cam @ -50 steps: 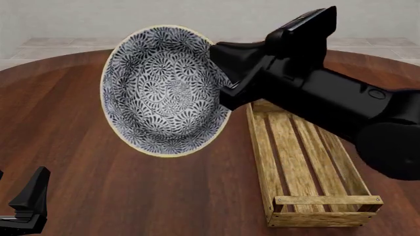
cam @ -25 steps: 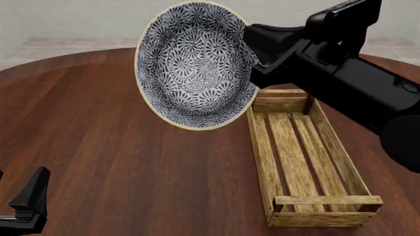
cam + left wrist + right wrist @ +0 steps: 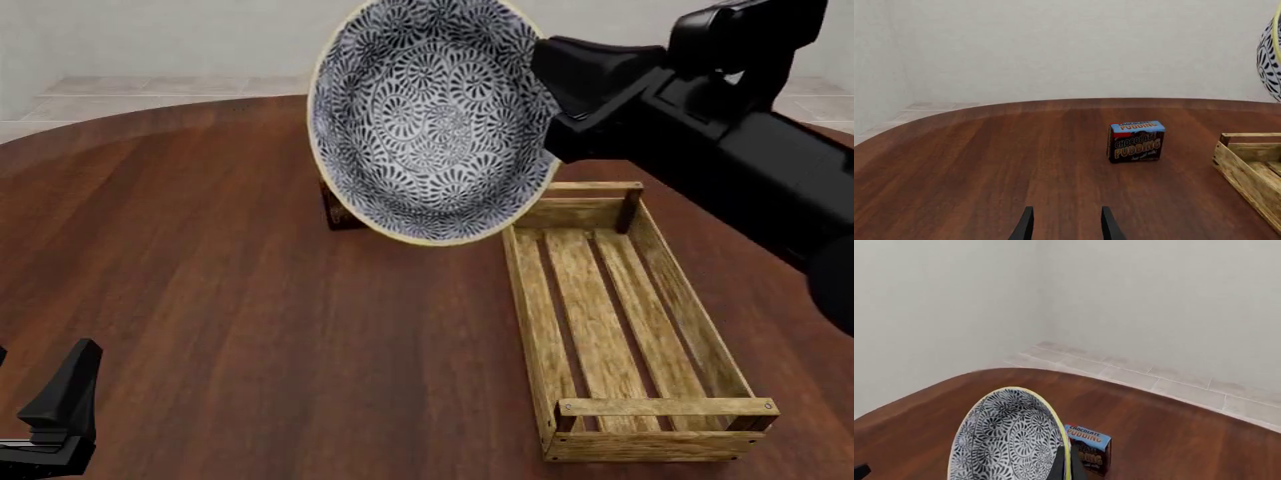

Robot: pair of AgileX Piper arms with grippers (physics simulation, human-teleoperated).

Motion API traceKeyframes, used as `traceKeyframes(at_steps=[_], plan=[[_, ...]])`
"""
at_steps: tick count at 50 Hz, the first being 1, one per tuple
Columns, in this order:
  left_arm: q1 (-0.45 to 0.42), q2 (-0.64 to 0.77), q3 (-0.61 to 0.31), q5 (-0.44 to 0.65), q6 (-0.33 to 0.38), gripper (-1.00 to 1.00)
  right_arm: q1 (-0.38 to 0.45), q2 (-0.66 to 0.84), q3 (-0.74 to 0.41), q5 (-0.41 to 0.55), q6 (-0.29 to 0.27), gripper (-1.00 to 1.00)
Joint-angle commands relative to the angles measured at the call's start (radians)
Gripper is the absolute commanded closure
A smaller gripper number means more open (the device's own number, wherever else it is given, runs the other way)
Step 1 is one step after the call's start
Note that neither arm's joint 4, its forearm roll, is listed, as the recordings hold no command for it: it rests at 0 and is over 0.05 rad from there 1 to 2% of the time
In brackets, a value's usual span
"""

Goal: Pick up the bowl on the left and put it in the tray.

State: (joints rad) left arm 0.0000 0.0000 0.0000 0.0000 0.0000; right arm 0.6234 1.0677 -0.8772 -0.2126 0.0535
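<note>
Your right gripper (image 3: 541, 85) clamped on the cream rim of the round, glossy blue-and-white floral bowl (image 3: 430, 118), held tilted on edge in the air to the left of the slatted light-wood tray (image 3: 622, 325), dark wood-grain bench (image 3: 240, 300), your left gripper (image 3: 1064, 227) parted and empty.

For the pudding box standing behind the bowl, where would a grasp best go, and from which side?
Probably from above, fingers across the two narrow side faces of the pudding box: it stands upright on the table, its top clear, and the idle left end effector already faces it.
</note>
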Motion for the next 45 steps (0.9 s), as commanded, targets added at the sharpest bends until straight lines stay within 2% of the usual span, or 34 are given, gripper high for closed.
traceKeyframes(at_steps=[1,2,4,6,7,11,14,15,22,45], plan=[[0.0,0.0,0.0,0.0,0.0,-1.0,-0.023,-0.026,0.014,0.01,0.088,1.0],[0.0,0.0,0.0,0.0,0.0,-1.0,-0.016,-0.017,0.018,0.014,0.164,1.0],[0.0,0.0,0.0,0.0,0.0,-1.0,-0.025,-0.026,0.022,0.011,0.139,1.0],[0.0,0.0,0.0,0.0,0.0,-1.0,-0.031,-0.031,0.026,0.009,0.139,1.0],[0.0,0.0,0.0,0.0,0.0,-1.0,-0.029,-0.034,0.03,0.01,0.161,1.0],[0.0,0.0,0.0,0.0,0.0,-1.0,-0.038,-0.043,0.04,0.005,0.176,1.0],[0.0,0.0,0.0,0.0,0.0,-1.0,-0.036,-0.046,0.048,0.001,0.227,1.0],[0.0,0.0,0.0,0.0,0.0,-1.0,-0.042,-0.051,0.047,0.003,0.21,1.0],[0.0,0.0,0.0,0.0,0.0,-1.0,-0.057,-0.073,0.063,-0.001,0.218,1.0],[0.0,0.0,0.0,0.0,0.0,-1.0,-0.154,-0.213,0.16,0.029,0.28,1.0]])
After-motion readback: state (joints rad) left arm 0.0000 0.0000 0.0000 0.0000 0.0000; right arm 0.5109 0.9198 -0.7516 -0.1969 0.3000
